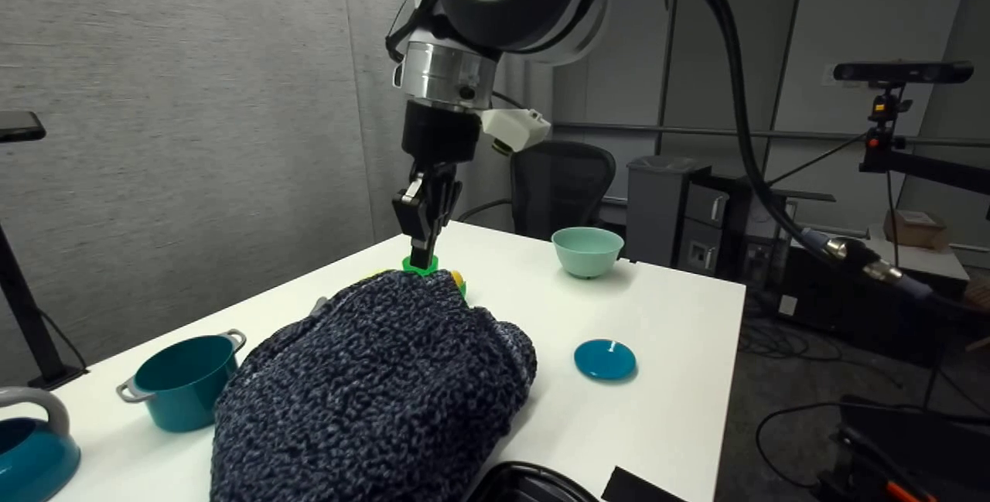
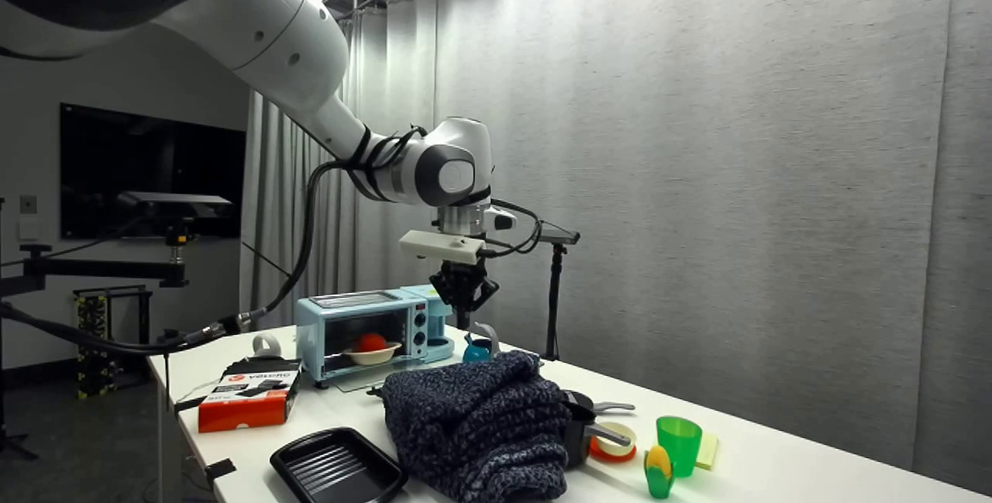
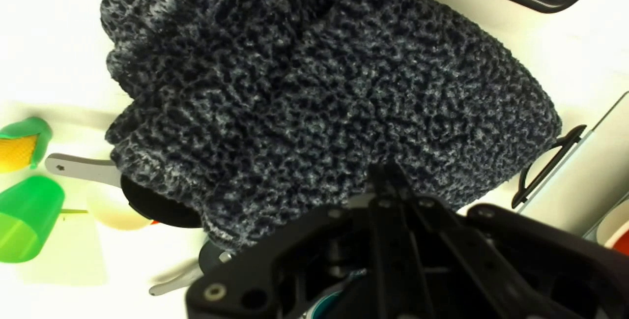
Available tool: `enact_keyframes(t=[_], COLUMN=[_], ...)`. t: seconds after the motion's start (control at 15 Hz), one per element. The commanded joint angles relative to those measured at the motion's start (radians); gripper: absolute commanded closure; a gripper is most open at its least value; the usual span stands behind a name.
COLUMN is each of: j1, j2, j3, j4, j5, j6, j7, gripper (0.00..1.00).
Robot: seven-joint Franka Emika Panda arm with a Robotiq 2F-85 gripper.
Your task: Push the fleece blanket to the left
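The fleece blanket (image 1: 371, 386) is dark navy with a bumpy knit and lies crumpled in a tall heap on the white table. It also shows in an exterior view (image 2: 480, 425) and fills most of the wrist view (image 3: 314, 88). My gripper (image 1: 421, 251) points down at the heap's far edge in both exterior views (image 2: 463, 321). In the wrist view its fingertips (image 3: 385, 171) lie together over the blanket near its lower edge, with nothing between them. The tips do not touch the blanket. The blanket partly covers a black pan (image 3: 159, 206).
Beside the blanket stand a teal pot (image 1: 186, 382), a green cup (image 2: 679, 441), toy corn (image 2: 659, 468) and a black tray (image 2: 339, 464). A light blue toaster oven (image 2: 364, 332) and a Velcro box (image 2: 248, 394) stand farther off. A mint bowl (image 1: 588, 251) and blue plate (image 1: 605, 360) lie apart.
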State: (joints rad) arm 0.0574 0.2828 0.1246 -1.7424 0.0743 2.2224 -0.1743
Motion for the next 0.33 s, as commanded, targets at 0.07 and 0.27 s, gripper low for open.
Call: enact_keyframes(t=[0.07,0.27], j1=[0.005,0.005], j2=[-0.001,-0.001], j3=[-0.006,-0.007], j4=[0.002,0.002], j5=[0.001,0.001], j6=[-0.005,-0.006], j7=[0.000,0.000], gripper=[0.84,0.74])
